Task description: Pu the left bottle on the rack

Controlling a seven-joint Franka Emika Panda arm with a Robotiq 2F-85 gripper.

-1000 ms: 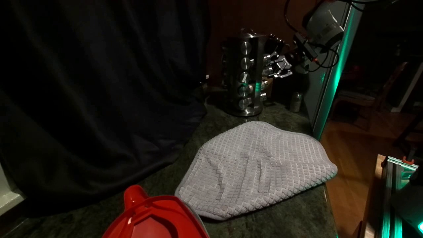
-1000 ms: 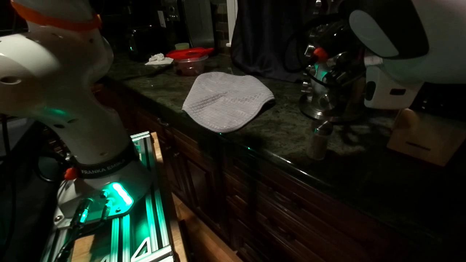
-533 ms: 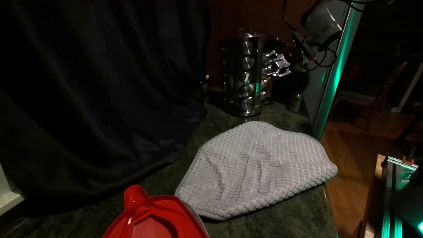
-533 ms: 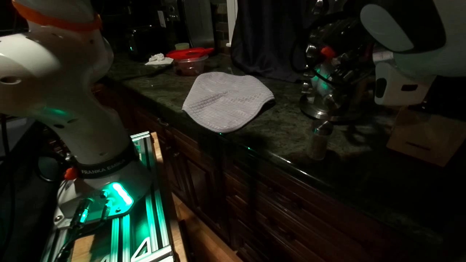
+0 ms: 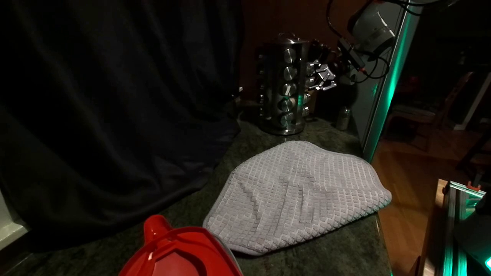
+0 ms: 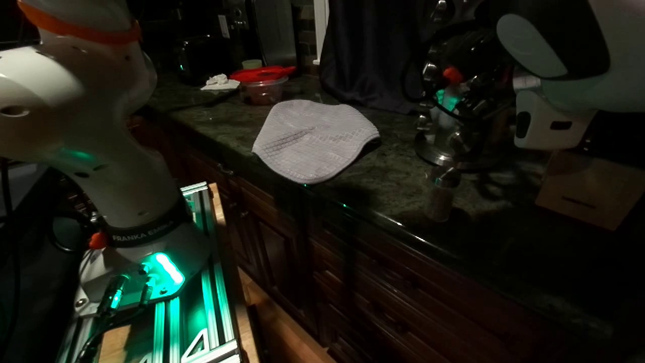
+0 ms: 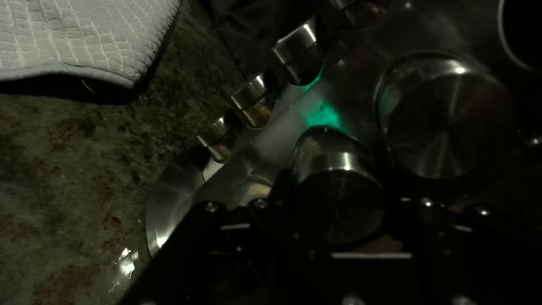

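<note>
A steel revolving spice rack stands on the dark counter, with several steel-capped jars in its sides. Its wall fills much of the wrist view. My gripper is at the rack's side, also in an exterior view. Its jaws stand close against both sides of a steel-capped bottle, which sits in a rack slot with its cap and some glass sticking out. The contact is very dark. Another bottle stands upright on the counter, apart from the gripper; it shows in an exterior view.
A grey cloth lies in front of the rack. A container with a red lid is on the counter. A black curtain hangs beside the rack. A wooden knife block stands behind the loose bottle. Neighbouring jars protrude near the gripper.
The rack has turned slightly, its facing caps shifting right in an exterior view. My arm has shifted a little toward the rack. The loose bottle and cloth have not moved.
</note>
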